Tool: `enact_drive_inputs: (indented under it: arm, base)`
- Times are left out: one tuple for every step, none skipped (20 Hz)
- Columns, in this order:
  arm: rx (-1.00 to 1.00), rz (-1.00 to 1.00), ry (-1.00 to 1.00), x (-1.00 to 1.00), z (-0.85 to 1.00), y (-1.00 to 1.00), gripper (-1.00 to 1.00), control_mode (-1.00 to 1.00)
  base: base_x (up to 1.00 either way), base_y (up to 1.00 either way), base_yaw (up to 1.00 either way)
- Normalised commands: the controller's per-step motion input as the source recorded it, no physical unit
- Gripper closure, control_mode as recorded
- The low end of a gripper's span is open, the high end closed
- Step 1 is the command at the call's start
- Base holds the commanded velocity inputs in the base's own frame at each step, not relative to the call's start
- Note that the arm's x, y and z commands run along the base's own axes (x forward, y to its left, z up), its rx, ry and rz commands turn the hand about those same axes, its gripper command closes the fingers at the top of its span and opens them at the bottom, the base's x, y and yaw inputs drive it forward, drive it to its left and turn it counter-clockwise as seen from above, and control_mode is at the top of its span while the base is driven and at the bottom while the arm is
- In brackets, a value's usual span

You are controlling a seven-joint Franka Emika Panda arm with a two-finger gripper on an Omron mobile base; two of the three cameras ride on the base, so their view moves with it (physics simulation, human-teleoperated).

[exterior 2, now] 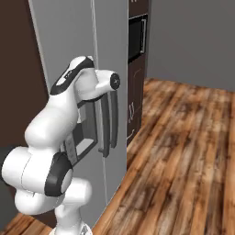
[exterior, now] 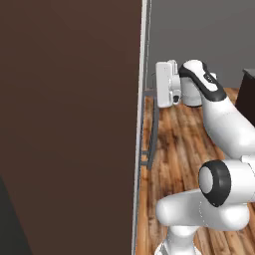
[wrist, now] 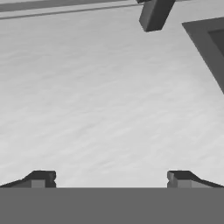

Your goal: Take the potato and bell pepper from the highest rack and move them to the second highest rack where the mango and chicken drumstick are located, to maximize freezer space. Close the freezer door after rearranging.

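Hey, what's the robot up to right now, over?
Pincer open, empty, facing the freezer door. Door shut, handle not gripped. Food not in sight. Nothing in the way.

The wide-open gripper [wrist: 109, 179] faces the closed freezer door [wrist: 100, 100] close ahead; its grey handle [exterior 2: 106, 124] juts beside, open wooden floor [exterior 2: 183, 151] behind.
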Motion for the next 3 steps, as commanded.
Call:
enact_drive_inputs:
  arm:
    - [-0.08, 0.04, 0.06, 0.0, -0.04, 0.14, -1.0, -1.0]
    - [0.0, 0.0, 0.0, 0.0, 0.0, 0.0, -1.0, -1.0]
    - [0.0, 0.0, 0.0, 0.0, 0.0, 0.0, -1.0, -1.0]
  base:
    - [0.0, 0.0, 0.0]
    - [0.0, 0.0, 0.0]
    - [0.0, 0.0, 0.0]
